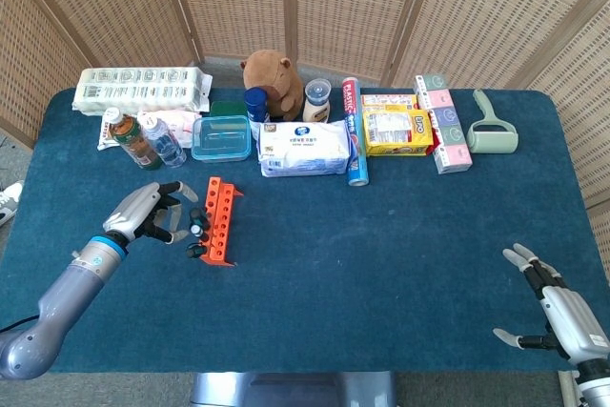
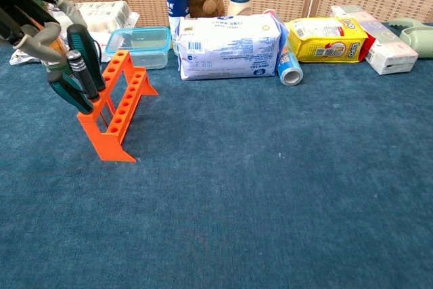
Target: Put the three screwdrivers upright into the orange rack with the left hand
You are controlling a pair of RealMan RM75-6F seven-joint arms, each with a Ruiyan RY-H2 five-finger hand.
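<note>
Could go wrong in a few ways from here. Might knock the orange rack [image 2: 119,109] over with a bump from the left hand [image 2: 27,11], being so close beside it on the blue table [image 1: 381,235]. Might drag a handle sideways if a finger catches on the way out. Might pull the light rack along too, or tip it toward the hand. Best to lift away slowly and straight, with no sideways push.

Looks like three screwdrivers [image 2: 80,65] stuck in the near end of the rack, close together. Not standing straight: all leaning toward the left hand. Tall dark green handle [image 2: 86,47] on top, a black and silver one just beside it, and a low green handle [image 2: 67,91] leaning the most. Could slide out or fall flat with that much lean, so maybe not upright enough yet. Hard to tell how deep in the holes.

Left hand fingers [image 2: 44,34] spread apart, not wrapped round any handle. Just beside the tall handle; cannot tell whether touching it or not.

Right hand [image 1: 558,307] far off at the near right edge of the table, fingers spread, holding nothing. Well apart from the rack and no part of this job
</note>
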